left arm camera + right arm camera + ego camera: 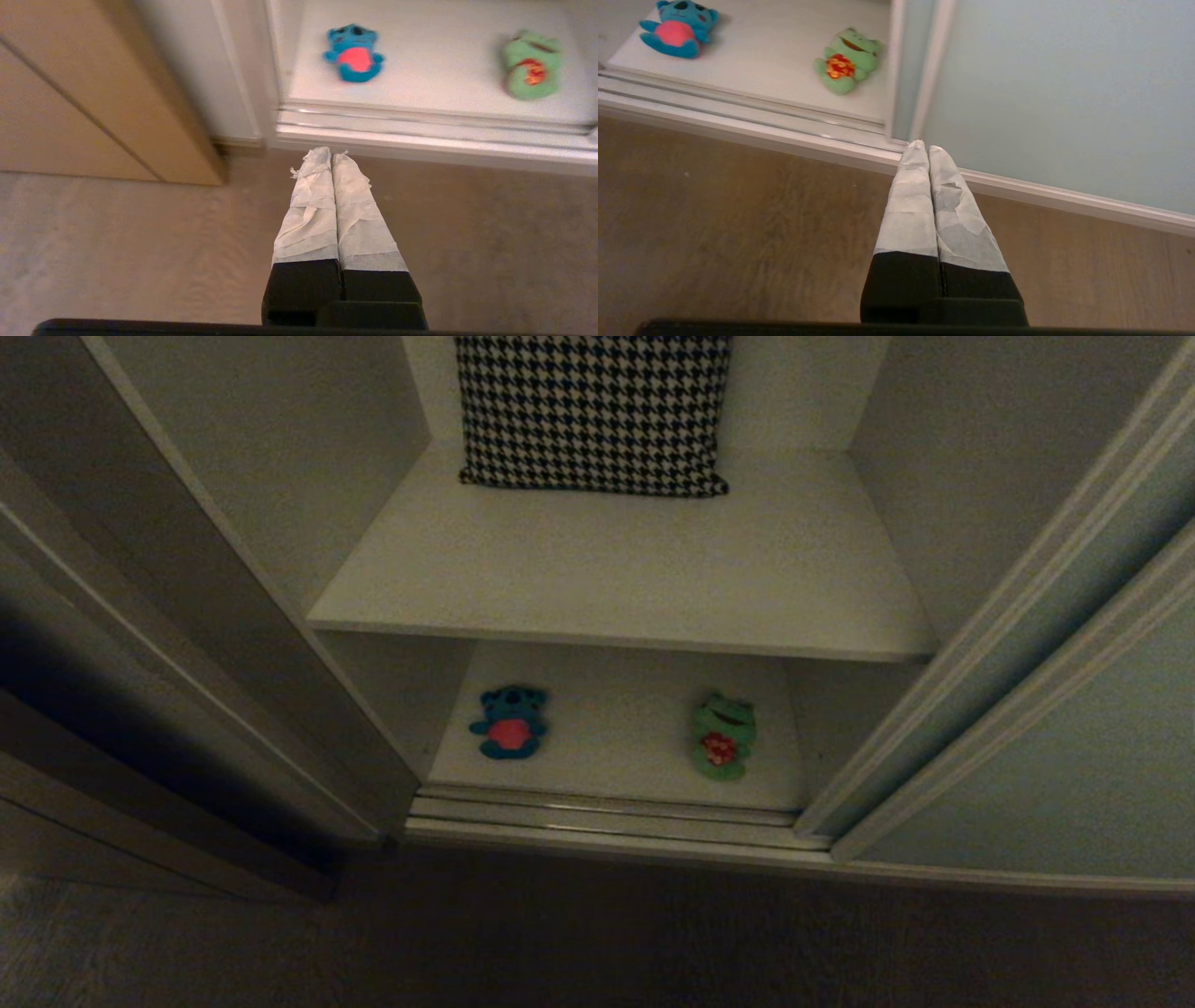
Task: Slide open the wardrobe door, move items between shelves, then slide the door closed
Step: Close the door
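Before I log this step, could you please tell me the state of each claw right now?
Left claw: closed, holding nothing, above the floor before the wardrobe.
Right claw: closed, holding nothing, above the floor near the sliding wardrobe door.

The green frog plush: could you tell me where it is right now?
In the head view, the green frog plush lies on the lower shelf, right of the blue plush.
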### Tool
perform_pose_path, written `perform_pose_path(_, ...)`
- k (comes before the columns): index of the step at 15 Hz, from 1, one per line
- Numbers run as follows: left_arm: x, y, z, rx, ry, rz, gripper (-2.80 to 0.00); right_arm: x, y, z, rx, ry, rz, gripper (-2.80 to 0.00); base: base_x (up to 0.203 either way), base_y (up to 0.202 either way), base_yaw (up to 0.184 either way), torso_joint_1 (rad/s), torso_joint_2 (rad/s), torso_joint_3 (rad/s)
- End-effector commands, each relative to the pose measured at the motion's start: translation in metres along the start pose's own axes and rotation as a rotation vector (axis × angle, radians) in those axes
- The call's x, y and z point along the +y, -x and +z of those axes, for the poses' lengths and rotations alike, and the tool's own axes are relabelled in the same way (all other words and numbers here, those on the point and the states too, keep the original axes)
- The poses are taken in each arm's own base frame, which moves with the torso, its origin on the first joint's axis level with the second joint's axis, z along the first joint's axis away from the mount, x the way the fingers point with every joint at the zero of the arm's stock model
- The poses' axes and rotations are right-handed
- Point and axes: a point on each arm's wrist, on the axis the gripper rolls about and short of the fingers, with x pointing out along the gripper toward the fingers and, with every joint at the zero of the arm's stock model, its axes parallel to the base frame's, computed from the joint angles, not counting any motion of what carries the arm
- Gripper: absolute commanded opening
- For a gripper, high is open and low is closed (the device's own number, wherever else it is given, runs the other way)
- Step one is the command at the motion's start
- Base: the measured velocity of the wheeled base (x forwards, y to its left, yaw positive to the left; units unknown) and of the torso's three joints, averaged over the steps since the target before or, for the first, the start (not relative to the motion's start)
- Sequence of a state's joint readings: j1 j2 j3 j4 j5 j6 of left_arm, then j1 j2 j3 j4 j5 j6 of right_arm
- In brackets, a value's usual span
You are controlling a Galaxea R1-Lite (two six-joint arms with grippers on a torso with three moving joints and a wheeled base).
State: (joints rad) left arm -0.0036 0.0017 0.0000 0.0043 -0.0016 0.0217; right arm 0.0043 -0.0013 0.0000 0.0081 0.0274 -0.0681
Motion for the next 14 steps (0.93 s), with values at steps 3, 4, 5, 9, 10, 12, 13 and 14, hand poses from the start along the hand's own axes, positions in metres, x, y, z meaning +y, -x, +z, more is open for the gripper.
perform_pose_path(3, 0.0, -0.0001, 0.0, 0.002, 0.019, 0.002, -2.8, 0.0, 0.0001, -0.0002, -0.002, 0.001, 0.002, -2.8, 0.0, -0.084, -0.004, 0.002, 0.0, 0.002)
perform_pose_path(4, 0.0, -0.0001, 0.0, 0.002, 0.018, 0.002, -2.8, 0.0001, 0.0, -0.0004, -0.001, 0.001, 0.002, -2.8, 0.0, 0.0, 0.0, 0.0, 0.0, 0.0)
perform_pose_path(5, 0.0001, -0.0001, 0.0, 0.002, 0.019, 0.001, -2.8, 0.0, 0.0, -0.0004, -0.001, 0.001, 0.001, -2.8, 0.0, 0.0, 0.0, 0.0, 0.0, 0.0)
perform_pose_path(9, 0.0001, -0.0001, 0.0, 0.002, 0.019, 0.001, -2.8, 0.0, 0.0, -0.0004, -0.001, 0.001, 0.001, -2.8, 0.0, 0.0, 0.0, 0.0, 0.0, 0.0)
perform_pose_path(10, 0.0001, -0.0001, 0.0, 0.002, 0.019, 0.001, -2.8, 0.0, 0.0, -0.0004, -0.001, 0.001, 0.0, -2.8, 0.0, 0.0, 0.0, 0.0, 0.0, 0.0)
perform_pose_path(12, 0.0, -0.0001, 0.0, 0.002, 0.019, 0.001, -2.8, 0.0, 0.0001, -0.0002, -0.002, 0.001, 0.001, -2.8, 0.0, 0.0, 0.0, 0.0, 0.0, 0.0)
perform_pose_path(13, 0.0, -0.0001, 0.0, 0.002, 0.019, 0.001, -2.8, 0.0, 0.0001, -0.0002, -0.002, 0.001, 0.001, -2.8, 0.0, 0.0, 0.0, 0.0, 0.0, 0.0)
perform_pose_path(14, 0.0, -0.0001, 0.0, 0.002, 0.019, 0.001, -2.8, 0.0001, 0.0, -0.0004, -0.001, 0.001, 0.002, -2.8, 0.0, 0.0, 0.0, 0.0, 0.0, 0.0)
